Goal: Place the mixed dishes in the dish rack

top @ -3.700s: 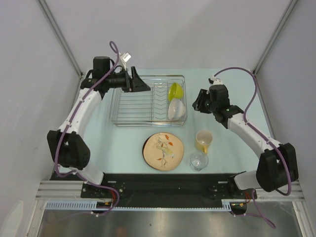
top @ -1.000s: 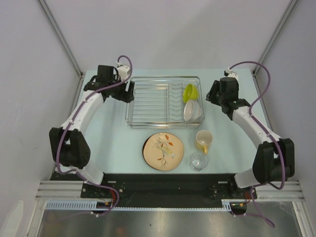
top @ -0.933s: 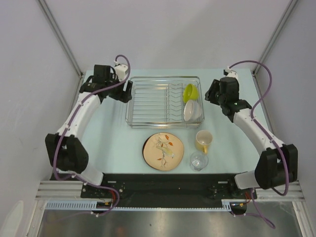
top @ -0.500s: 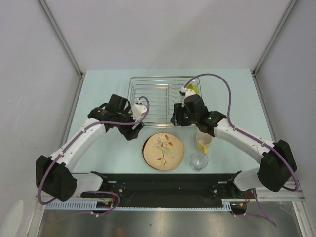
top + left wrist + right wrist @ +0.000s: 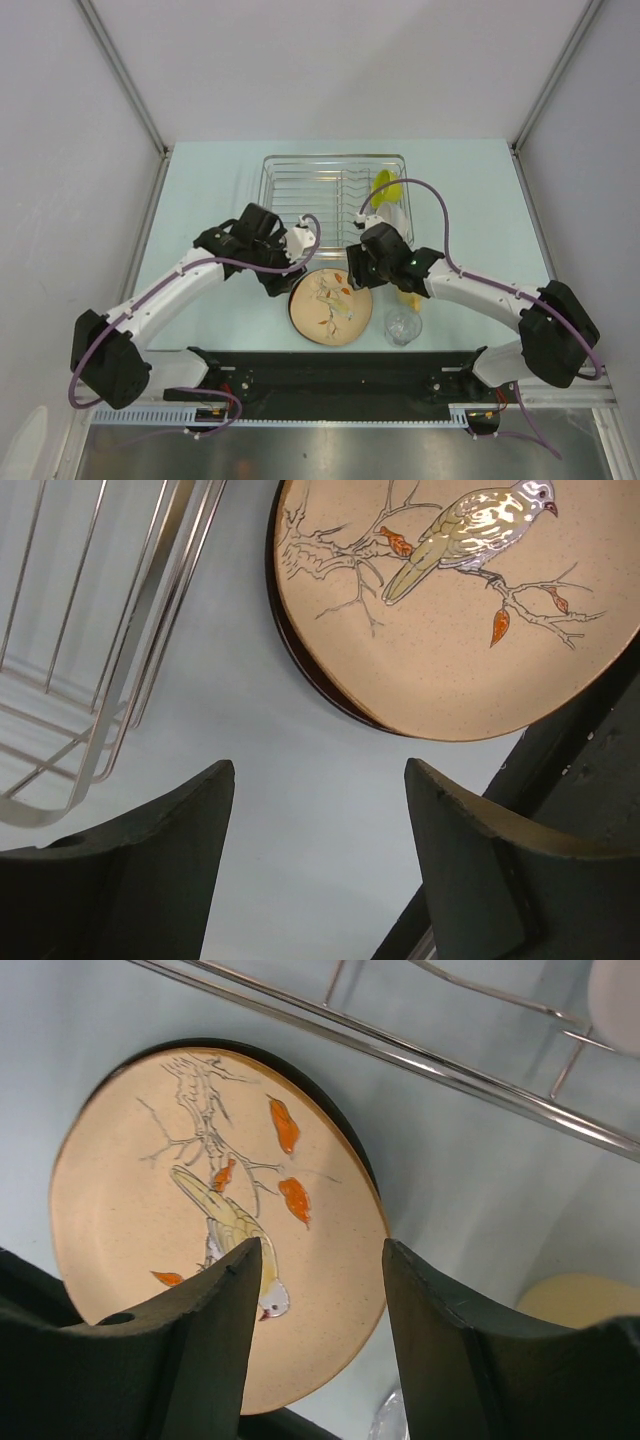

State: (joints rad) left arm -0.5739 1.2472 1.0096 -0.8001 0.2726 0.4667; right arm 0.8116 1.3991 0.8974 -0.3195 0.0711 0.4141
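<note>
So both arms are leaning in over a pale blue-green table [image 5: 200, 190], boxed in by plain grey-white walls with slanted metal posts [image 5: 118, 72] in the back corners. The left gripper [image 5: 318, 770] has its fingers spread wide with nothing between them, only bare tabletop in the gap. The tan leaf-patterned plate [image 5: 450, 610] lies flat just beyond the tips, more toward one finger, and the corner of the dish rack [image 5: 150, 620] sits out past the other. The right gripper [image 5: 322, 1250] is parted too, not holding anything. The same plate shows through and past its gap, with the bird and orange leaves in plain sight. A dark edge peeks out from under the plate's rim, and I can't tell if that's a second plate. The rack's bottom wire runs across ahead of the right fingertips, and the yellow mug [image 5: 580, 1300] sits off to one side of them. The small clear glass [image 5: 403, 325] stands just beside the plate. The lime-green bowl [image 5: 384, 185] is up on edge in the rack.
</note>
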